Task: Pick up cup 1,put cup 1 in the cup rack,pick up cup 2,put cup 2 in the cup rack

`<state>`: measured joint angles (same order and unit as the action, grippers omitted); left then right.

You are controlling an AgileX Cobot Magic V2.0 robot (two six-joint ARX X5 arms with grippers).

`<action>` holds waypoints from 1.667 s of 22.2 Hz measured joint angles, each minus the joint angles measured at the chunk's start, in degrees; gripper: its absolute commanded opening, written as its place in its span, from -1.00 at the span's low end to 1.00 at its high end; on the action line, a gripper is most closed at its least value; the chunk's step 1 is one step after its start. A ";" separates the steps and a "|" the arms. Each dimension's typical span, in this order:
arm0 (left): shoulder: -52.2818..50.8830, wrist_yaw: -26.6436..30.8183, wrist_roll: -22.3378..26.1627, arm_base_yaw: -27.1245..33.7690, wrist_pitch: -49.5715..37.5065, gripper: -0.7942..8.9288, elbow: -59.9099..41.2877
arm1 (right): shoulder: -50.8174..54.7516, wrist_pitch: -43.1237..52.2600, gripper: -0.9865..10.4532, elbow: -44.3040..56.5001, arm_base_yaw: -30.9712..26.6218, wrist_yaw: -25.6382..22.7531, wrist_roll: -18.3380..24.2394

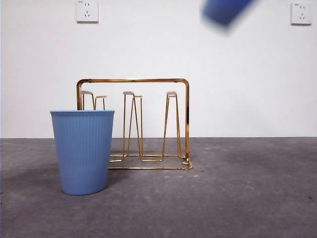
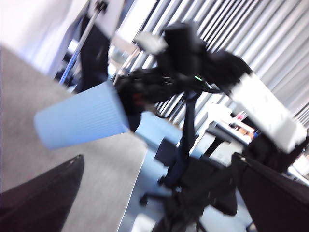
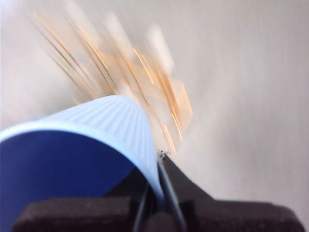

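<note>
A light blue ribbed cup (image 1: pixel 83 151) stands upright on the table, in front of the left end of the gold wire cup rack (image 1: pixel 133 124). A second blue cup (image 1: pixel 225 10) is blurred high up, above and right of the rack. My right gripper (image 3: pixel 159 162) is shut on the rim of this cup (image 3: pixel 82 154), with the blurred rack (image 3: pixel 140 82) beyond it. The left wrist view shows that cup (image 2: pixel 82 121) tilted in the air, held by the right gripper (image 2: pixel 137 94). My left gripper (image 2: pixel 159 212) is open and holds nothing.
The grey table (image 1: pixel 237 198) stretches right of the rack. A white wall with two sockets (image 1: pixel 87 11) stands behind. Chairs and equipment (image 2: pixel 193 193) lie beyond the table edge in the left wrist view.
</note>
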<state>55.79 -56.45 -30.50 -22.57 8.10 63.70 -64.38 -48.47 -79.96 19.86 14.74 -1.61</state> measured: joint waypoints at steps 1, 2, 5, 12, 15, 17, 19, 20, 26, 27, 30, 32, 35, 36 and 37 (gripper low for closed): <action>0.63 2.03 -2.56 -1.95 -4.76 0.58 0.00 | 4.44 3.48 -0.85 -0.98 0.00 0.61 -0.98; 1.25 4.04 -4.39 -3.74 -8.48 0.58 0.00 | 7.78 6.56 -0.85 -1.88 0.00 0.76 -1.68; 4.31 12.04 -9.29 -10.62 -21.42 0.58 0.00 | 15.89 15.41 -0.85 -4.31 0.00 1.20 -3.26; 12.79 23.12 -17.90 -21.11 -48.22 0.58 0.02 | 18.71 25.22 -0.85 -4.44 0.00 5.20 -4.04; 16.26 26.03 -21.35 -23.50 -57.18 0.58 0.02 | 18.36 27.30 -0.85 -4.35 0.00 7.37 -4.90; 18.21 28.09 -23.17 -24.57 -61.00 0.58 0.04 | 18.10 28.11 -0.85 -4.35 0.00 8.09 -5.22; 19.89 30.32 -24.35 -25.29 -63.30 0.58 0.04 | 17.88 29.31 -0.85 -4.35 0.00 9.07 -5.68; 20.50 31.15 -24.79 -25.49 -64.02 0.58 0.04 | 17.66 29.88 -0.85 -4.35 0.00 9.42 -6.03; 23.34 35.87 -25.88 -26.56 -70.10 0.58 0.04 | 16.00 30.34 -0.85 -4.35 0.00 10.38 -6.99; 23.39 36.61 -26.10 -26.75 -70.34 0.58 0.04 | 15.41 30.36 -0.85 -4.35 0.00 10.62 -7.26; 23.39 37.90 -26.16 -26.91 -70.64 0.58 0.04 | 13.62 30.45 -0.85 -4.35 0.00 10.75 -7.85; 23.39 38.27 -26.16 -26.95 -70.95 0.58 0.04 | 12.31 30.42 -0.85 -4.35 0.00 10.93 -8.13; 23.39 38.64 -26.16 -26.95 -71.67 0.58 0.04 | 10.12 30.36 -0.85 -4.31 0.68 11.78 -8.44; 23.39 38.77 -26.14 -26.95 -71.67 0.58 0.04 | 9.53 30.51 -0.85 -4.26 1.27 11.85 -8.50; 23.39 38.77 -26.14 -26.95 -71.67 0.58 0.04 | 9.09 30.60 -0.85 -4.24 2.03 11.82 -8.52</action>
<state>79.18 -17.67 -56.64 -49.52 -63.57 63.75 -55.29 -17.87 -84.20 21.89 26.57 -10.13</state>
